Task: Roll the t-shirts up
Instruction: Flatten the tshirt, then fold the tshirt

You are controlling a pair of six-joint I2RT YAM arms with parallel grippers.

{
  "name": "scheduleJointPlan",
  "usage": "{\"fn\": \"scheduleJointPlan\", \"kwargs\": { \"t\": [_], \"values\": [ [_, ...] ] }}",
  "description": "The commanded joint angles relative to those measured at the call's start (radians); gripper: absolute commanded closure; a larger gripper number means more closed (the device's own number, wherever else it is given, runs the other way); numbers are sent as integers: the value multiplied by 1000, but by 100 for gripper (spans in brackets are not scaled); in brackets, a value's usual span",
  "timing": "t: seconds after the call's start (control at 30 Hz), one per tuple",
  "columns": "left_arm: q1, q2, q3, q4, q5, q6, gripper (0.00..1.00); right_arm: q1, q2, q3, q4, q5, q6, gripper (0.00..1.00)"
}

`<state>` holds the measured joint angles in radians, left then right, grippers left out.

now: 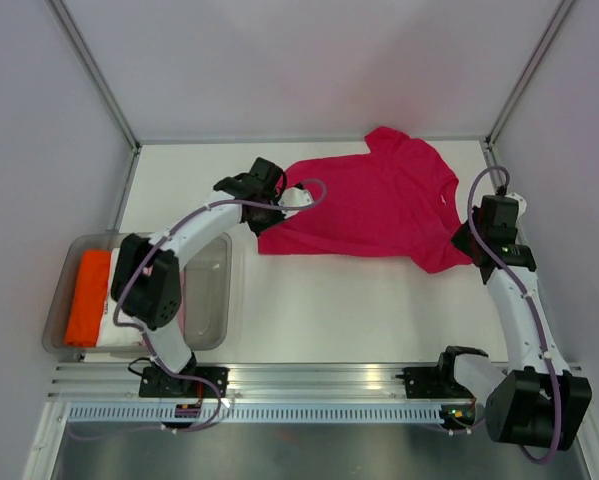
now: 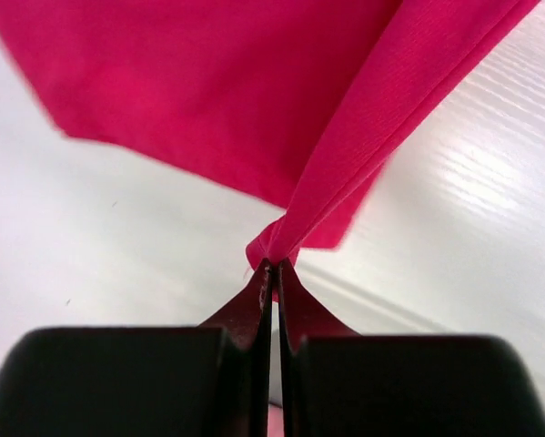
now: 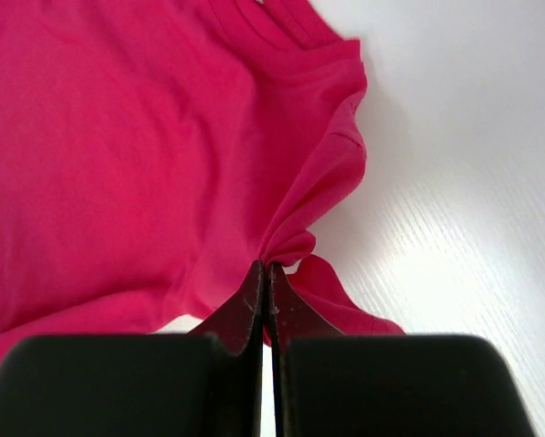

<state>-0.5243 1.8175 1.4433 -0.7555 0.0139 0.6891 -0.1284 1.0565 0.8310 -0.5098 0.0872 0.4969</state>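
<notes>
Top external view: a magenta t-shirt (image 1: 379, 205) lies spread on the far right part of the table (image 1: 329, 320), collar toward the right edge, hem toward the left. The left gripper (image 2: 270, 269) is clamped tight on a pinch of cloth at the hem, which is drawn into a taut fold. The right gripper (image 3: 265, 270) is closed on a fold by the near sleeve. The step in hand looks like straightening the shirt before any rolling. Next, the 2 arms would need to pull apart gently and evenly, then lay the cloth smooth.
</notes>
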Motion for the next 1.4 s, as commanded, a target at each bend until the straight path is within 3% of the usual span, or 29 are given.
{"fn": "scheduleJointPlan", "kwargs": {
  "t": [0.0,0.1,0.33,0.67,0.97,1.1,1.37],
  "values": [
    [10,-184,-98,13,44,-60,98,-2,-78,47,-84,28,-3,100],
    [10,-267,-257,12,57,-65,98,-2,-115,13,-116,-30,9,100],
    [9,-353,-411,8,116,-99,98,-2,-222,-130,-141,-108,87,100],
    [9,-371,-452,10,132,-138,98,-2,-274,-328,-104,-191,227,100],
    [9,-371,-457,45,133,-152,98,-2,-339,-334,-130,-60,275,100],
    [10,-324,-410,91,78,-171,98,-2,-296,-331,-18,-44,258,100],
    [76,-185,-253,151,5,-252,98,-2,95,-160,178,-70,160,100]
  ]
}}
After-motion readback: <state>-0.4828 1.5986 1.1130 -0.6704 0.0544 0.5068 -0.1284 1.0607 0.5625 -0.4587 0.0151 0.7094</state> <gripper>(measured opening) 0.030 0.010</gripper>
